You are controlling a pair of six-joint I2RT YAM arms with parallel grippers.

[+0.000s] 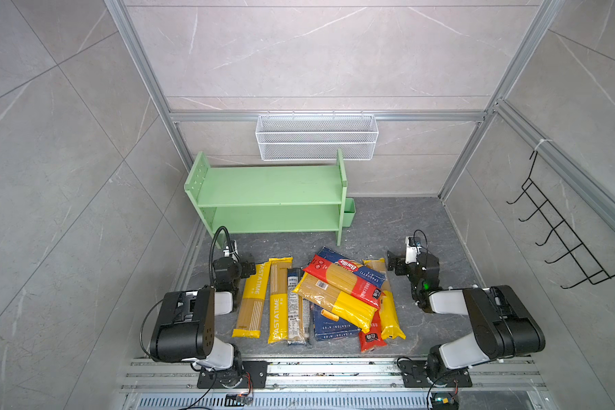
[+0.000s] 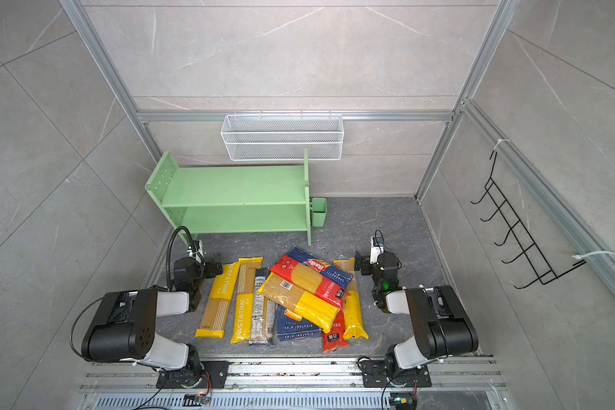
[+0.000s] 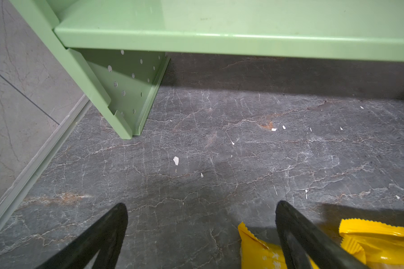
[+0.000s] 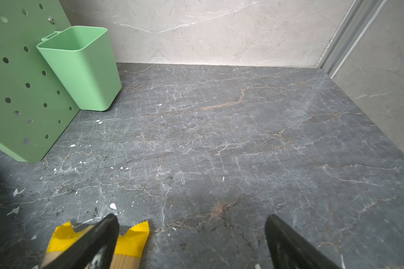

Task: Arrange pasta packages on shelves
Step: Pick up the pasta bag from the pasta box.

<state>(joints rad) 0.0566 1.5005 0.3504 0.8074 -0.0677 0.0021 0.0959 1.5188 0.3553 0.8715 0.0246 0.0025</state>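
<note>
So far nothing is put away. Both boards of the shelf (image 1: 270,186) are bare. All the packs (image 1: 320,294) lie on the bench (image 1: 387,227) in front of it. Three long ones lie side by side, and the rest sit in a messy heap with a blue box (image 1: 334,326) at the bottom. The left fingers (image 3: 107,233) are wide apart and hold nothing, just beside a yellow bag (image 3: 254,246). The right fingers (image 4: 287,242) are wide apart and empty too. Every pack is left to move, so the job looks to be right at its start.
</note>
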